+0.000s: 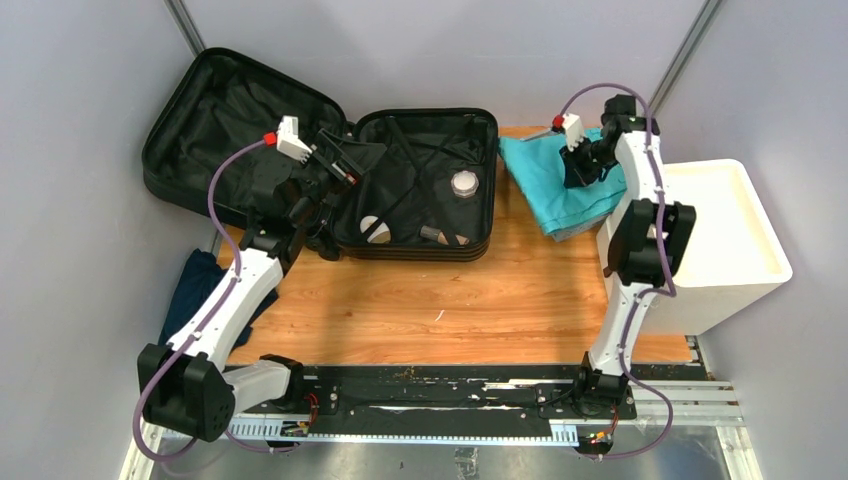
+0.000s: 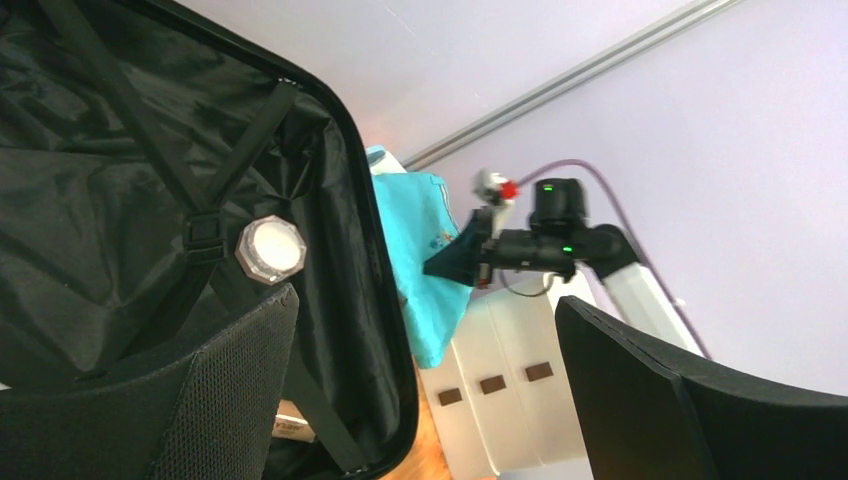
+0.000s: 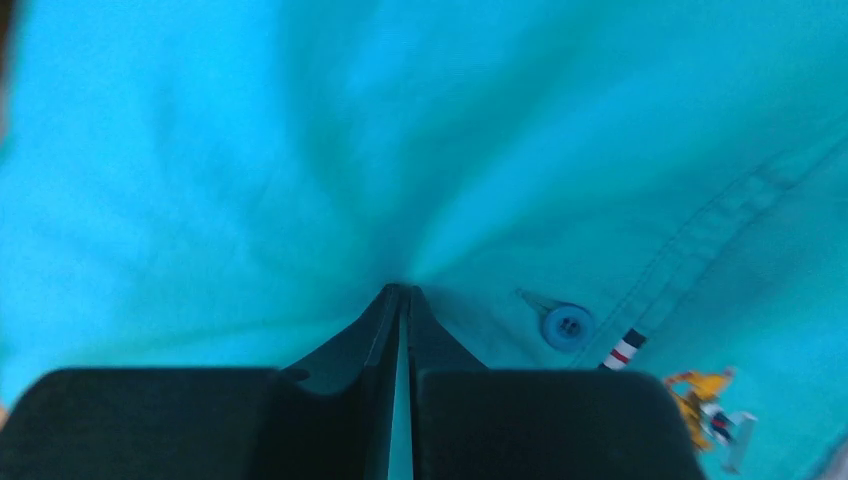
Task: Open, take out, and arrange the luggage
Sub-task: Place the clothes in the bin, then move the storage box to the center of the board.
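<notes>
**Luggage open at the far left of the surface [image 1: 420,310]; contents partly removed.**
The luggage [image 1: 215,115] lies splayed, with its lid thrown back toward the corner and a small jar [image 1: 465,183] in the base. The left jaws hang wide above the hinge line. The right jaws pinch a teal shirt [image 1: 555,190] beside the white drawer unit [image 1: 715,240]. The shell is judged stiff, bulky and smooth: grip its rigid rim, not the slack lining.
</notes>
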You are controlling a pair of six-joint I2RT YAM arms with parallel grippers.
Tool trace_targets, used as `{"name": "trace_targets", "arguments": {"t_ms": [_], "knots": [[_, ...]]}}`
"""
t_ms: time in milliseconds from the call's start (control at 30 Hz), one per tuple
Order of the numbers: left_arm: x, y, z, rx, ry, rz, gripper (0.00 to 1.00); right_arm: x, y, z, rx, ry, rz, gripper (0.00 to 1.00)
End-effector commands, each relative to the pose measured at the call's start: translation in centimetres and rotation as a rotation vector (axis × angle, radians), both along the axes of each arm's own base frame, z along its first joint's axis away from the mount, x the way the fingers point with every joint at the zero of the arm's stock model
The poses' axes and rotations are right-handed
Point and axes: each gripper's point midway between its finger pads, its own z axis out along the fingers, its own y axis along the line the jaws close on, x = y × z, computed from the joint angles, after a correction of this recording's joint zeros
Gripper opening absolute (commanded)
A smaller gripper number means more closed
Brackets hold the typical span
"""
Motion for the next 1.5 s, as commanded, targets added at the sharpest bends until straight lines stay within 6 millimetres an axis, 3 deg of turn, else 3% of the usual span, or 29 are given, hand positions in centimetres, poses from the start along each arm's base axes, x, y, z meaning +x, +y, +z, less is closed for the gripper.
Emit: {"name": "trace_targets", "arguments": {"t_ms": [0,100,200,300,433,567,667,733,800,833,1000,1100,1233,1467], "knots": [[0.3,-0.3,1.9,-0.029,-0.048,-0.028,1.0,1.9,-4.2,-5.3,-0.209,0.092,-0.199,0.09],[0.3,-1.0,1.8,-0.014,-0.052,-0.074,1.0,1.8,-5.0,-7.3,-0.265,0.132,-0.21,0.09],[0.0,-2.1,1.6,0.01,-0.059,-0.15,1.0,1.2,-3.9,-6.2,-0.216,0.125,-0.17,0.12],[-0.6,-2.9,2.0,0.027,-0.079,-0.215,0.97,0.2,-1.1,-1.8,-0.092,0.054,-0.074,0.25],[-1.4,-3.4,2.6,0.062,-0.128,-0.239,0.96,-2.1,3.4,6.1,0.11,-0.089,0.083,0.49],[-2.1,-3.6,3.2,0.131,-0.211,-0.245,0.96,-5.1,6.0,12.2,0.234,-0.182,0.162,0.58],[-2.3,-3.5,3.2,0.211,-0.263,-0.23,0.97,-7.8,6.9,15.3,0.261,-0.232,0.191,0.64],[-2.0,-3.0,2.7,0.298,-0.268,-0.208,0.97,-9.8,6.2,16.5,0.199,-0.267,0.201,0.72],[-1.2,-2.1,2.3,0.419,-0.262,-0.156,0.98,-11.4,4.6,17.5,0.097,-0.31,0.161,0.79],[-0.9,-1.6,1.2,0.48,-0.228,-0.145,0.98,-11.6,3.3,17.7,0.048,-0.314,0.113,0.82],[0.2,1.1,-1.0,0.696,-0.106,-0.056,0.99,-13.2,-2.2,19.4,0.0,-0.289,-0.239,0.82],[-0.5,1.2,-1.4,0.68,-0.122,-0.053,1.0,-14.1,-4.8,19.3,0.041,-0.235,-0.472,0.8],[-1.6,0.5,-1.6,0.603,-0.157,-0.079,1.0,-16.0,-6.9,18.4,0.047,-0.186,-0.659,0.77],[-2.7,-1.4,-3.6,0.369,-0.138,-0.193,1.0,-19.6,-8.5,13.9,-0.021,-0.066,-0.779,0.72]]}}
